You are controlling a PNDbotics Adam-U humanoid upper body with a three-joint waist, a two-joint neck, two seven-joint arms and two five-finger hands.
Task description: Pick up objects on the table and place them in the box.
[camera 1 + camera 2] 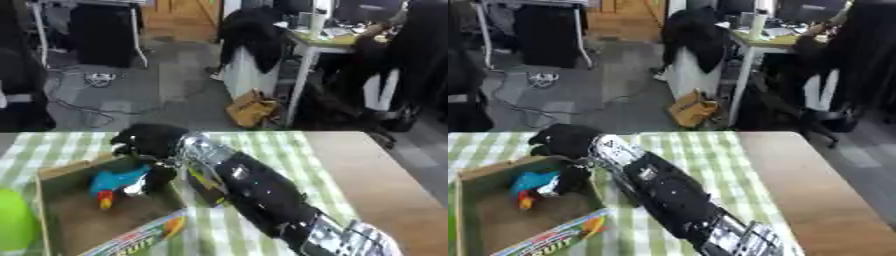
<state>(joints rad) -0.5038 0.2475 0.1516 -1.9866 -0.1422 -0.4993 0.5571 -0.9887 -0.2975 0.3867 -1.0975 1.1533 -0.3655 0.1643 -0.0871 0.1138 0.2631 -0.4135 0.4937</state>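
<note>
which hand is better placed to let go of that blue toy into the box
Right. The right hand is over the box, its fingers down at the blue toy inside. The left hand shows in neither view.

Seen from head height, looking forward and down across the counter (350, 165) toward the office floor beyond. Close over the box (52, 172) and right arm (667, 195). Both eyes share nearly the same scene; right eye shifted slightly, box nearer its left edge.
</note>
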